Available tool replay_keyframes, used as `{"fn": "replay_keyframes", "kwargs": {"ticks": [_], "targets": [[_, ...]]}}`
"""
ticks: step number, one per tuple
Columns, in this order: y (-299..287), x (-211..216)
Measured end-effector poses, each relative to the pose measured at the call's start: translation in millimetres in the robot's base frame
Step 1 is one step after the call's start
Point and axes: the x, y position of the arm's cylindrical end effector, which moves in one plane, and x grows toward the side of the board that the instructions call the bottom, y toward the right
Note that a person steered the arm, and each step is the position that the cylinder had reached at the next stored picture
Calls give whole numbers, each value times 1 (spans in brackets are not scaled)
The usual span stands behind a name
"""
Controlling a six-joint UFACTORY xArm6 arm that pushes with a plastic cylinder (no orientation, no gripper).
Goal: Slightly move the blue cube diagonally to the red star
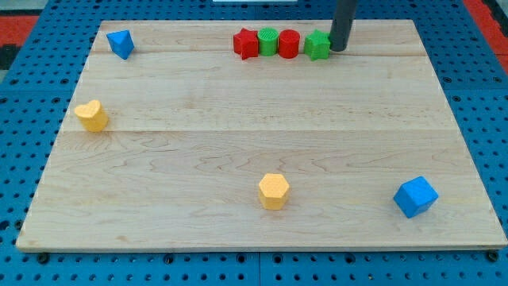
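The blue cube (415,197) sits near the board's bottom right corner. The red star (246,43) lies at the top centre, at the left end of a row of blocks. My tip (338,49) is at the top right of that row, touching or just beside the green star (318,45). The tip is far from the blue cube, which lies well below it and to the right.
The row by the red star holds a green cylinder (268,40), a red cylinder (288,43) and the green star. A blue block (121,43) sits top left, a yellow heart (92,116) at left, a yellow hexagon (273,191) bottom centre. The wooden board (238,135) lies on blue pegboard.
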Motion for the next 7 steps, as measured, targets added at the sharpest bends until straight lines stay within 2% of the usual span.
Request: {"fn": "replay_keyframes", "kwargs": {"ticks": [1,3,6,7], "targets": [[-5,0],[-4,43],[4,56],[49,108]]}}
